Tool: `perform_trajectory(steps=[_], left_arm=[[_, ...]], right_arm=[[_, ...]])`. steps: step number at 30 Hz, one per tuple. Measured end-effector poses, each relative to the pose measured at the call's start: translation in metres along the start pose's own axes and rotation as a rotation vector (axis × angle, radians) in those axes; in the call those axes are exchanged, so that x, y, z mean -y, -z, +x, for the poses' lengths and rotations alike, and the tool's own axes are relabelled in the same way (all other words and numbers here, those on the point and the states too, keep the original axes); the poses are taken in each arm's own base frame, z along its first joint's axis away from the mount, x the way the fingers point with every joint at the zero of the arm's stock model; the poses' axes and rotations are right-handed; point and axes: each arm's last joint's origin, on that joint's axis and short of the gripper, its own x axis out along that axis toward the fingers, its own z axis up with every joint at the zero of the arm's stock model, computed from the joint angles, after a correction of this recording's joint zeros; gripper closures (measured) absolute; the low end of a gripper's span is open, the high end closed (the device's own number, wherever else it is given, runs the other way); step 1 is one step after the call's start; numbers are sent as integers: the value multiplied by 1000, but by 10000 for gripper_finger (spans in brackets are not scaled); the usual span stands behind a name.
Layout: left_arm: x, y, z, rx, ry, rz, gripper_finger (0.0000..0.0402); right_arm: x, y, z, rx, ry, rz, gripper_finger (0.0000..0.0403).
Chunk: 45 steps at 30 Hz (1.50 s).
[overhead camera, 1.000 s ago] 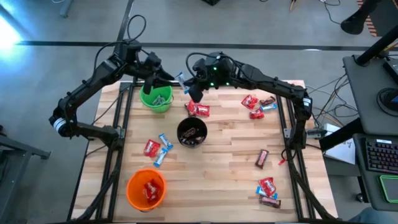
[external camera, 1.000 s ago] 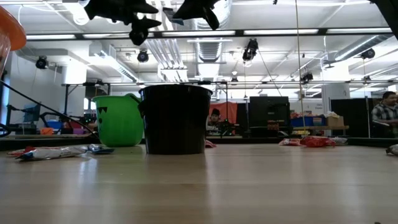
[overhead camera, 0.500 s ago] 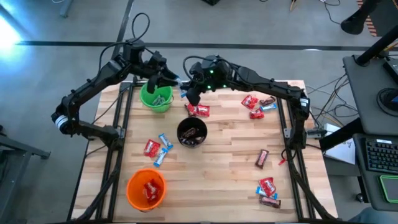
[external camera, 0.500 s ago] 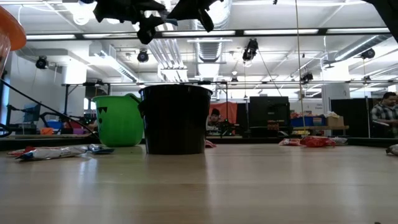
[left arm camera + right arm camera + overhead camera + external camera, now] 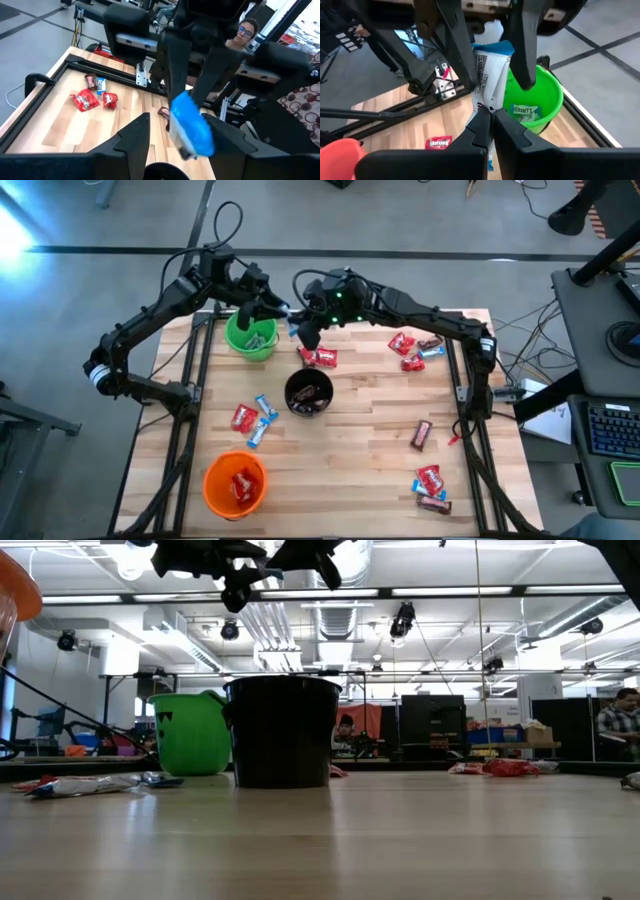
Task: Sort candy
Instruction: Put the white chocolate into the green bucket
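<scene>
Above green cup: right tool pinches blue-and-white candy, left tool spread around it

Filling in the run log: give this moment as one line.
phase: handover above table | right gripper: shut on blue-and-white candy | left gripper: open around it | near: green cup

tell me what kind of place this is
Probably a robotics lab or open workshop. Two arms are mounted at a wooden table, the low view shows strip lights and ducts overhead with benches of equipment behind, and a desk with a keyboard sits alongside.
</scene>
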Motion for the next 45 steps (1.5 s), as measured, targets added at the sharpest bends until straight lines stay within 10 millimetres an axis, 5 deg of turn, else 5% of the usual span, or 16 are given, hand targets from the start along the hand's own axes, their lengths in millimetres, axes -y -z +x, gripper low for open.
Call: perform_trajectory(steps=[7, 15, 28, 45], left_arm=[[0, -1, 0, 10, 0, 79, 273], [0, -3, 0, 19, 2, 160, 391], [1, -3, 0, 17, 8, 190, 399], [-4, 13, -9, -110, -168, 157, 401]], right_arm=[[-1, -3, -3, 12, -1, -8, 394], [0, -2, -1, 0, 4, -23, 394], [1, -3, -2, 10, 14, -86, 385], [37, 6, -9, -130, 215, -42, 256]])
